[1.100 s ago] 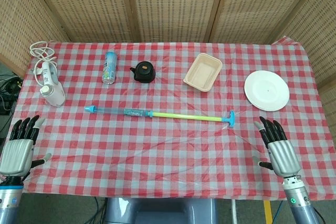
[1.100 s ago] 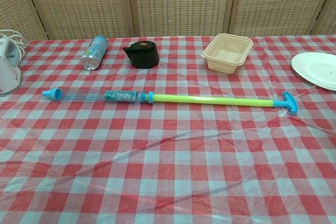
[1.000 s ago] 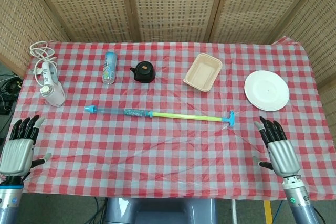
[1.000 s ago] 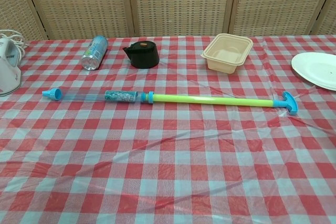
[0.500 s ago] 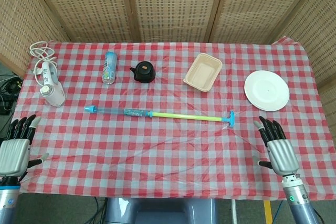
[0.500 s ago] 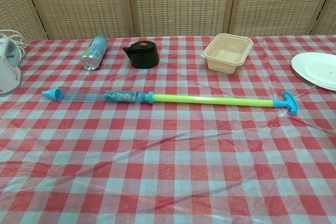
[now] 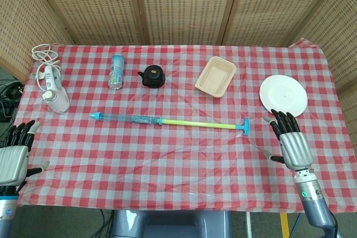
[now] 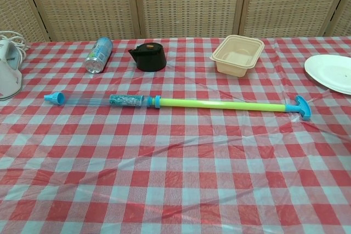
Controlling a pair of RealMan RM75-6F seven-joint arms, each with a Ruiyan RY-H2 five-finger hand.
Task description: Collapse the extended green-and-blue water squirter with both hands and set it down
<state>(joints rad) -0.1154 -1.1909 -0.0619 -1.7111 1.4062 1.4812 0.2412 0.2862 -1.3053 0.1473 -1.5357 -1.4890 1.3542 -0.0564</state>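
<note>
The water squirter (image 7: 170, 120) lies fully extended across the middle of the checked cloth, its blue nozzle to the left, a clear barrel, a green rod and a blue T-handle (image 7: 245, 125) at the right. The chest view shows the squirter (image 8: 181, 102) lying flat with no hand near it. My left hand (image 7: 14, 155) hovers at the table's front left edge, fingers spread, holding nothing. My right hand (image 7: 289, 141) is open at the front right, a short way right of the T-handle and apart from it.
Along the back stand a white handheld appliance with its cord (image 7: 53, 90), a lying can (image 7: 116, 71), a black pot (image 7: 152, 76), a beige tray (image 7: 216, 76) and a white plate (image 7: 283, 96). A wicker screen closes off the far side.
My right hand has moved forward toward the plate and the T-handle. My left hand has slid slightly left and back toward the table edge. The squirter has not moved.
</note>
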